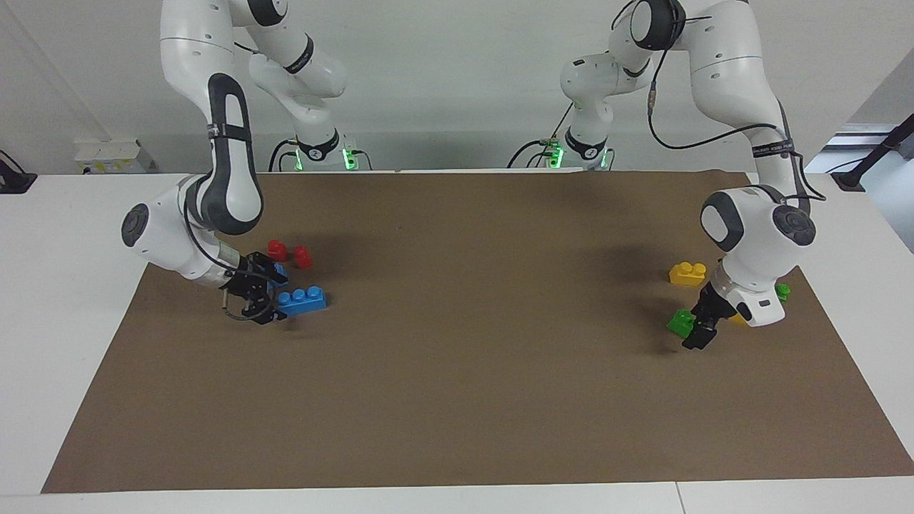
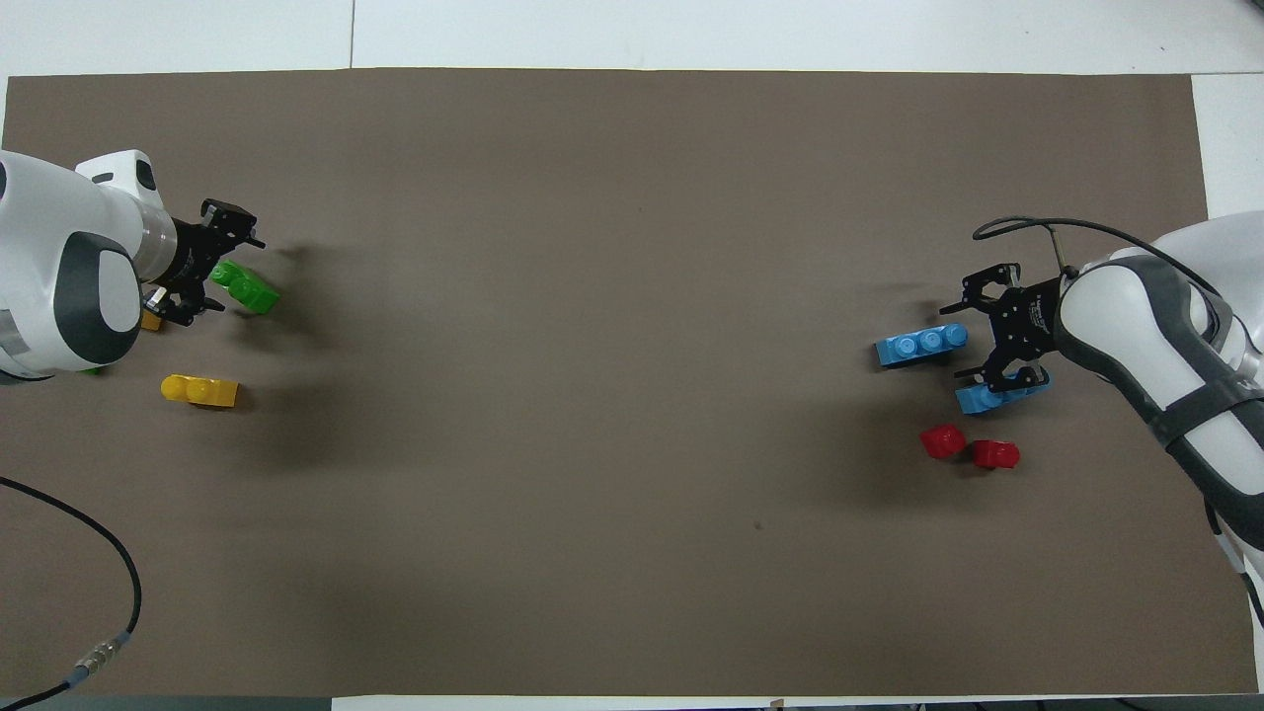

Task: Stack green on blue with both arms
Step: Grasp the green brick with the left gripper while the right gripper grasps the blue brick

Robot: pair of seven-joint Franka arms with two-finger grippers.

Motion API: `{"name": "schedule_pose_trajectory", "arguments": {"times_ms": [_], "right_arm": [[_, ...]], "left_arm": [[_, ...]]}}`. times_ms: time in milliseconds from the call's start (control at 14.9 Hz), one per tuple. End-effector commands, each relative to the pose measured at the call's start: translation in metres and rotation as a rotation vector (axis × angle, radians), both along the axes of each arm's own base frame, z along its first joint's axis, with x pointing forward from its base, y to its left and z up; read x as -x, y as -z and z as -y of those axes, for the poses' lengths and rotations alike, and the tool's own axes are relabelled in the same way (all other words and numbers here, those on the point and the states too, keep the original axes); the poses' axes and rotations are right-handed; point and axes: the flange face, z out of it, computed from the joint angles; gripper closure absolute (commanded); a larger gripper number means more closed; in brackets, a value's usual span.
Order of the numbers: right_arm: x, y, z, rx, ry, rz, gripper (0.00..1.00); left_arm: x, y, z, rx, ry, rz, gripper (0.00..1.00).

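Bricks not yet lifted. Left gripper (image 1: pixel 696 325) is spread wide around green (image 1: pixel 680 323), at 3 o'clock on the mat (image 1: pixel 457 414). Right gripper (image 1: pixel 260 296) is spread wide at blue (image 1: pixel 302 300), at 9 o'clock. Fingers should be centred before closing.

— What did we see on the surface (image 1: pixel 64 321)?
— A brown mat (image 1: pixel 457 400) covered most of it. Toward the right arm's end lay two blue bricks (image 1: pixel 303 300) and two red pieces (image 1: pixel 290 253); toward the left arm's end, a green brick (image 1: pixel 680 323) and a yellow brick (image 1: pixel 687 273).
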Motion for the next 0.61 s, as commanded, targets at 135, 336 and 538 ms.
{"name": "schedule_pose_trajectory", "arguments": {"times_ms": [135,336,538], "right_arm": [[0.002,-0.002,0.001,-0.013,0.005,0.035,1.00],[-0.018,-0.030,0.002,-0.018,0.001,0.074,1.00],[-0.051,-0.094,-0.020,-0.053,0.004,0.071,1.00]], "left_arm": [[0.002,0.001,-0.005,-0.038,0.017,0.015,0.02],[0.002,0.002,-0.005,-0.038,0.013,0.029,0.31],[0.004,0.005,-0.005,-0.039,0.015,0.032,1.00]]}}
